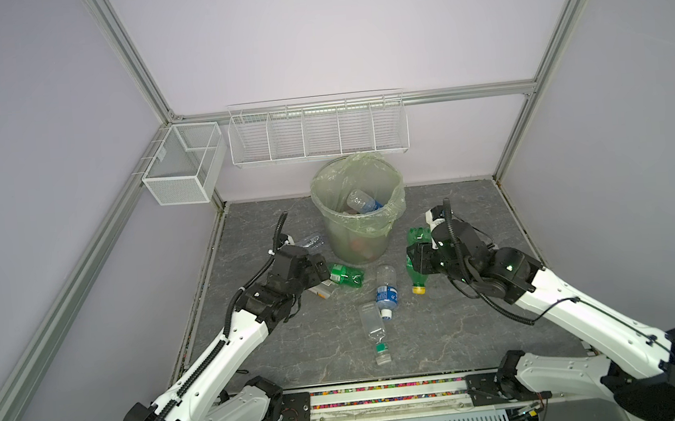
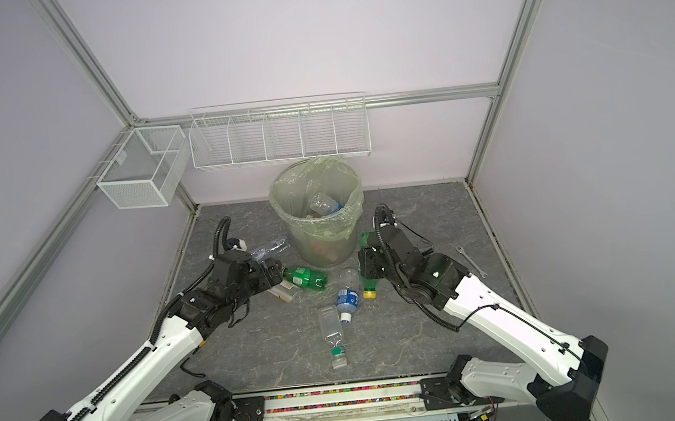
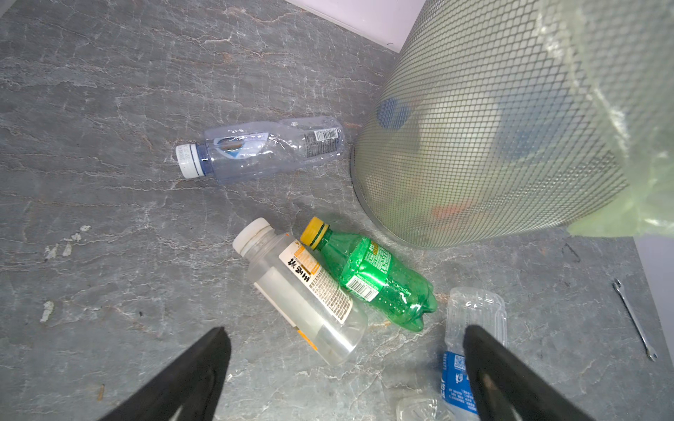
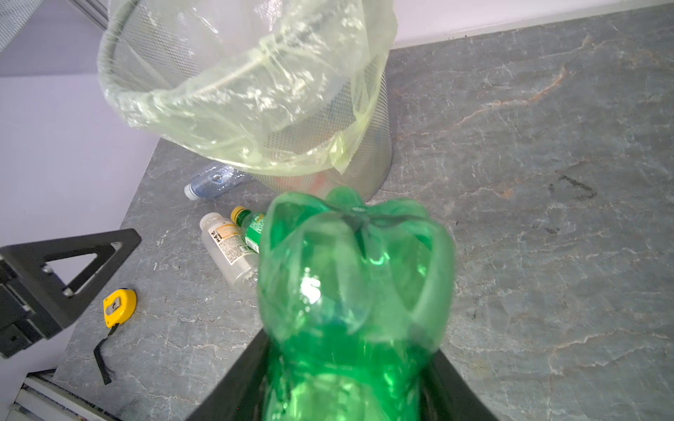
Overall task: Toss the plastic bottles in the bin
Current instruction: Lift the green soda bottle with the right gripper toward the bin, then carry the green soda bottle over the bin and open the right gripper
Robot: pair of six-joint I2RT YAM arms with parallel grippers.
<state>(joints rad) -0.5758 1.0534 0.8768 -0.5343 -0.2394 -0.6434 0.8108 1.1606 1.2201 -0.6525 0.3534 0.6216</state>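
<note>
Right wrist view: right hand [image 4: 350,346] is clamped on a green bottle [image 4: 350,277], base toward the bin [image 4: 375,138], which stands near. In both top views that bottle hangs cap-down just beside the bin wall, not over the opening, so we judge the carry and drop are not yet done. Left hand [image 3: 344,330] is spread wide, empty, above a white-cap bottle [image 3: 302,288] and a second green bottle [image 3: 372,277] lying side by side, touching.

Progress: we see one binned bottle [image 1: 362,203] on top. Blue and red shapes show through the mesh lower down, count unclear. On the table [image 1: 442,335] we count five left: those two, a bluish bottle [image 3: 262,153] just beside the bin foot, and a blue-label bottle [image 1: 386,288] and a clear bottle [image 1: 373,325] close together mid-table. With the one in hand, six to go.

View gaps: only the top views look into the bin. They mostly hide the white-cap bottle under the left hand; the left wrist view shows it whole. A tape measure [image 4: 119,306] shows whole only in the right wrist view. A wrench [image 2: 469,260] shows in a top view and the left wrist view, not the right wrist view.
</note>
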